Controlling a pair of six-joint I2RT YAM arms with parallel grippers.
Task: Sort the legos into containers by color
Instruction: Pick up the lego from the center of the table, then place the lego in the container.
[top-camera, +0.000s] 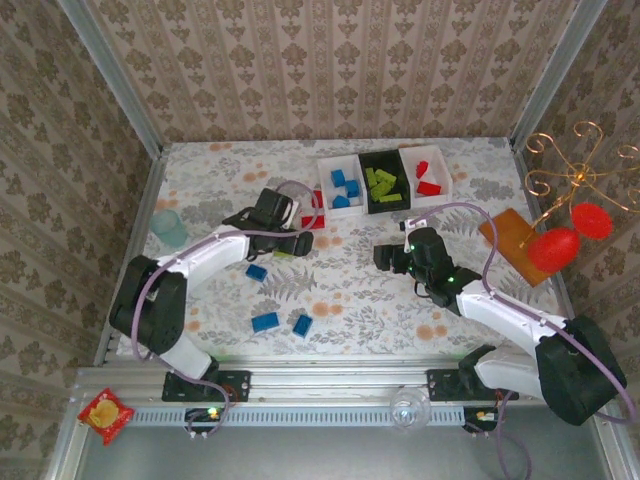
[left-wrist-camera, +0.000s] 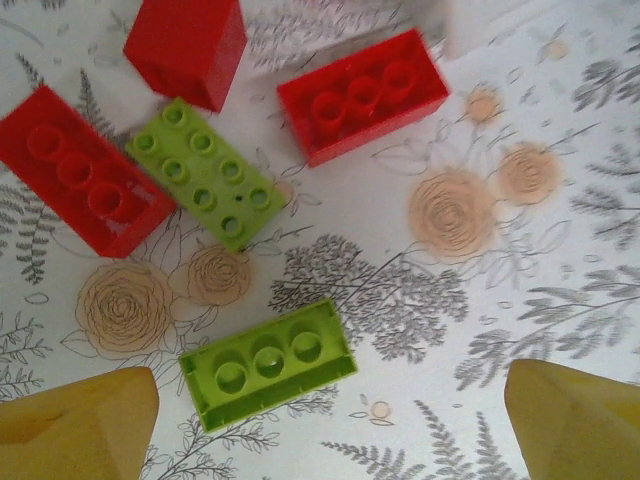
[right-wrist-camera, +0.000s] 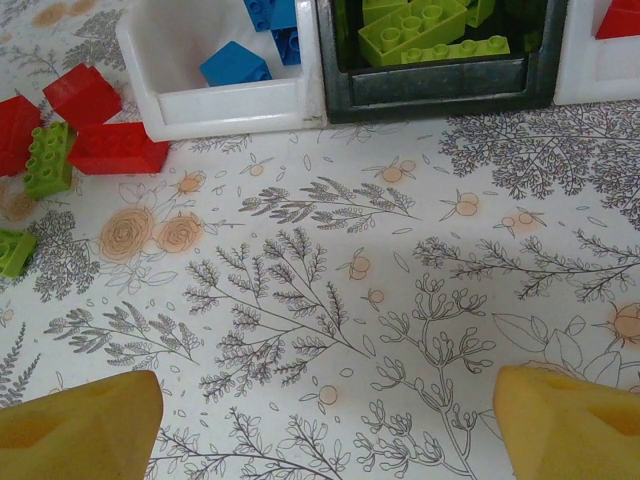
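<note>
The left wrist view is cutting off a red brick (left-wrist-camera: 185, 45) at its top edge. The left gripper (left-wrist-camera: 325, 425) is hanging low over the table with its fingers wide apart, and a lime brick (left-wrist-camera: 268, 362) is lying loose between them. The right gripper (right-wrist-camera: 325, 420) is hovering, equally spread and empty, short of the trays (right-wrist-camera: 440, 85), whose far ends are running out of frame.

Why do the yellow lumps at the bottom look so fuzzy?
Left wrist view: the left claw sits near the lens, so its yellow fingers blur, but the green brick looks sharp. Right wrist view: the right claw has blurry fingers too; the flowered table is crisp.
</note>
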